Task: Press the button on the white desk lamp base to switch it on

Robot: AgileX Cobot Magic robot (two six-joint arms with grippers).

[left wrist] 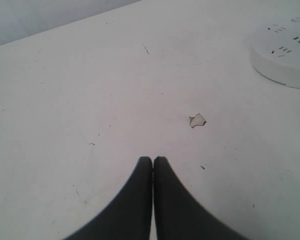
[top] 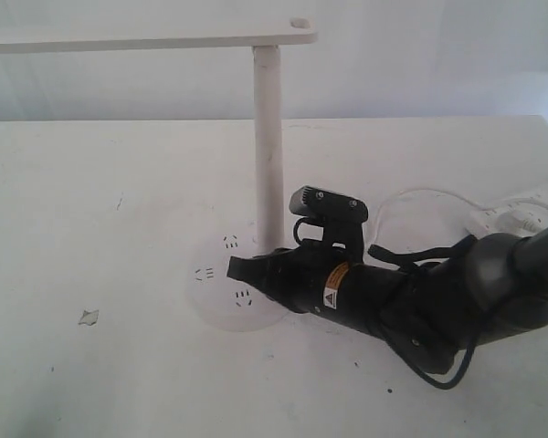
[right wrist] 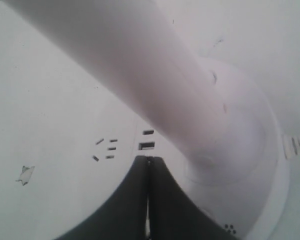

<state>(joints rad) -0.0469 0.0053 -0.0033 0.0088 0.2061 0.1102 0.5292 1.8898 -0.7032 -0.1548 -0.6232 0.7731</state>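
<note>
White table (top: 73,210) all round, with the white desk lamp base (top: 216,310) mid-table. Your right hand (top: 234,267) hovers over the base with fingers pinched together, probably to poke like one fingertip. Can't spot the button itself. Left hand (left wrist: 153,160), also closed, hangs well aside.

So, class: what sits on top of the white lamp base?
Socket holes, dark USB slots and the white pole show on the white lamp base. The shut right pincer reaches over it; whatever lies beneath that pincer is covered.
</note>
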